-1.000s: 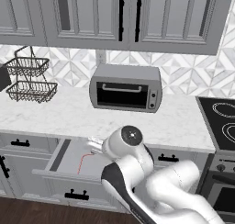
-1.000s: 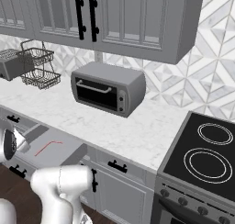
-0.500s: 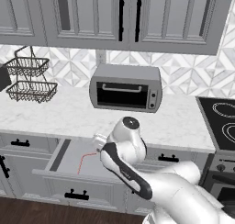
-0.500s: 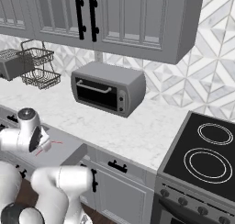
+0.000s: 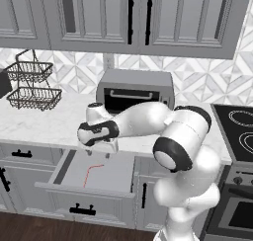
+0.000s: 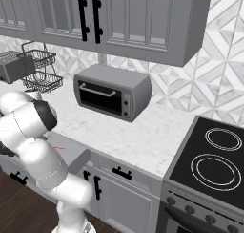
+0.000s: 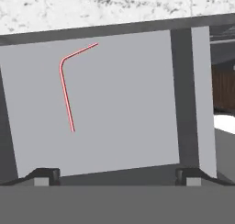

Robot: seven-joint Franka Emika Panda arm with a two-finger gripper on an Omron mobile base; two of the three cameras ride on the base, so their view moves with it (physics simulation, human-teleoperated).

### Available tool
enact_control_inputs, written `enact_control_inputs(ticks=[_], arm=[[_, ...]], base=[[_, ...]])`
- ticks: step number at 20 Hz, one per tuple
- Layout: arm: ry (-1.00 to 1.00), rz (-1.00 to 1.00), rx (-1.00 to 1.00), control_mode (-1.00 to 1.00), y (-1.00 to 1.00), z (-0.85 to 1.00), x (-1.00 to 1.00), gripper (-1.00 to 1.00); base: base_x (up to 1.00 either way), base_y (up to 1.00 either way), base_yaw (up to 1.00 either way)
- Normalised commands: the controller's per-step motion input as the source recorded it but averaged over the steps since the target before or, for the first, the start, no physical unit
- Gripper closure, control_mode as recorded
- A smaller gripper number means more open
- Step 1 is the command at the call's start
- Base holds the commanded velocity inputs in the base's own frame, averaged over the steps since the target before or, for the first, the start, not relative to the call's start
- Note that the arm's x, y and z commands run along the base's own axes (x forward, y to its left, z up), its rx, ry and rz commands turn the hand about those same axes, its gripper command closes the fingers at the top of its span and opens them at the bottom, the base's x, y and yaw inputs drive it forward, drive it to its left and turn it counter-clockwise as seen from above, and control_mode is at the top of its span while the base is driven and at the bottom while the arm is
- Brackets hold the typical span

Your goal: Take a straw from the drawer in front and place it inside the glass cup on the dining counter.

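Arm swung left since earlier; gripper (image 7: 117,175) now above open drawer (image 5: 114,169), jaws wide, empty. Risk: thin straw (image 7: 66,94) lies flat, fingertips may slip.

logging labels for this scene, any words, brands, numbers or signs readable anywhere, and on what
None: no readable text in any view.
The toaster oven has small knobs but no legible marks.
The stove front knobs carry no readable numbers.
The open drawer and the straw are plain.
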Motion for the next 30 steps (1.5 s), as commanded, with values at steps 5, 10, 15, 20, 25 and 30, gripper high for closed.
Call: enact_control_inputs(ticks=[5,10,15,20,25,30], arm=[[-0.13,0.00,-0.15,-1.00,0.17,-0.77,0.30,-1.00],[-0.26,0.02,-0.04,-1.00,0.00,-0.94,0.01,-1.00],[-0.24,0.08,0.03,-1.00,-0.11,-0.83,0.00,-1.00],[-0.18,0.10,0.19,-1.00,-0.55,-0.47,0.00,-1.00],[-0.08,0.08,0.20,-1.00,-0.47,-0.19,0.05,-1.00],[-0.05,0.06,0.11,-1.00,-0.02,0.00,0.40,-1.00]], base=[[0.00,0.00,0.00],[0.00,0.00,0.00],[0.00,0.00,0.00],[0.00,0.00,0.00],[0.00,0.00,0.00],[0.00,0.00,0.00]])
